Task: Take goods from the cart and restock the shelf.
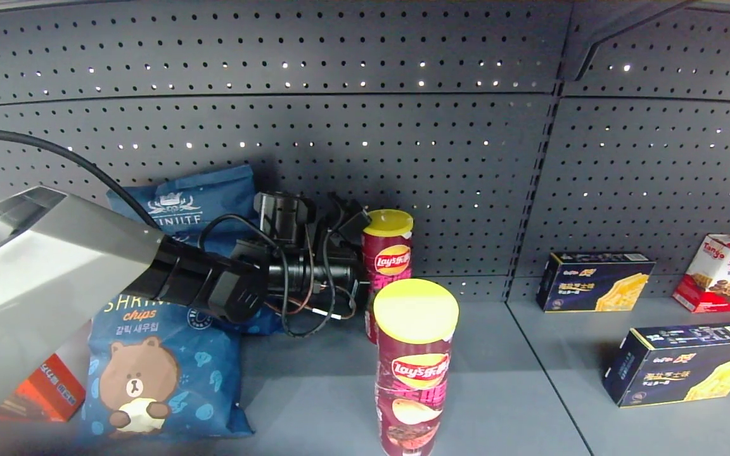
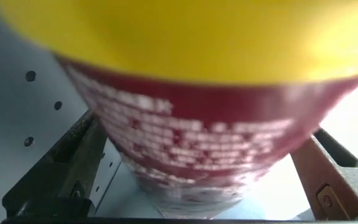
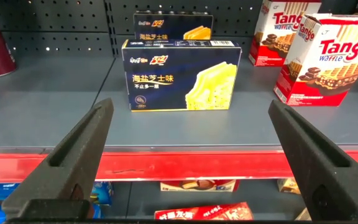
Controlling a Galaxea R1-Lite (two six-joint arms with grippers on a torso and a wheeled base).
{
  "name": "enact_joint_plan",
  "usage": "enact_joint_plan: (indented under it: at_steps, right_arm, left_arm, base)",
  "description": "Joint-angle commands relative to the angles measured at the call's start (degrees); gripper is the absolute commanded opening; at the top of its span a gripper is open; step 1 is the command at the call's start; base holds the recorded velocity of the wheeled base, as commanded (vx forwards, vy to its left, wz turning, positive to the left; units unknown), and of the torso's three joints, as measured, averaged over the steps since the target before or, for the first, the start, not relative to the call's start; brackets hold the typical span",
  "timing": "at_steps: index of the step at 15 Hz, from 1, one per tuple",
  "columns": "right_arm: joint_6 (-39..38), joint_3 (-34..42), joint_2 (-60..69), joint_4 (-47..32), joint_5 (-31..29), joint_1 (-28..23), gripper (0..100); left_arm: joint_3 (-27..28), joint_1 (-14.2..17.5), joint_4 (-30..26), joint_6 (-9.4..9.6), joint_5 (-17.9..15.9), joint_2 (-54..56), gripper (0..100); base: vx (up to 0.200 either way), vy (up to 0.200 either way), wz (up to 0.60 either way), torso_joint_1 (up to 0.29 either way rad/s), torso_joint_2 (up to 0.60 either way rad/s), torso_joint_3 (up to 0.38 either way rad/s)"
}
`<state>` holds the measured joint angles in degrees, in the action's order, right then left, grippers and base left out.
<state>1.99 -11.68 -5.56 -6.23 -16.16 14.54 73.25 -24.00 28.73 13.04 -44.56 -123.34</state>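
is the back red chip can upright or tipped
Upright: the rear red cylindrical chip can stands on the grey metal shelf, yellow lid on top, between the open fingers of the left gripper.

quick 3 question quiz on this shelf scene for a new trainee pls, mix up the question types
1. True or false: the right gripper is shut.
2. Multiple choice: what sits between the fingers of the left gripper? A) a bottle B) the rear chip can C) nothing
3. Fill in the blank: the lid of the front chip can is ____.

Key: 1 false, it is open. 2 B. 3 yellow.
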Motion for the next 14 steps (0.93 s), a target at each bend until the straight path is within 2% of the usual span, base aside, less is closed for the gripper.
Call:
enact_joint_plan:
  at_steps: [1,4,14]
  right_arm:
    - [0.03,-0.01,-0.15,-0.01,-0.01,0.05,100]
    - [0.12,-0.36,-0.07,-0.01,-0.01,0.05,100]
    - [0.21,-1.42,-0.07,-0.01,-0.01,0.05,100]
  left_arm:
    - [-0.48,0.10,0.01,-0.04,0.00,0.47,100]
    - [-1.27,0.54,-0.08,-0.04,0.00,2.76,100]
    - [-10.94,3.35,0.18,0.14,0.00,13.57,100]
  base:
    - [0.000,0.000,0.00,0.000,0.00,0.000]
    - [0.000,0.000,0.00,0.000,0.00,0.000]
    - [0.000,0.000,0.00,0.000,0.00,0.000]
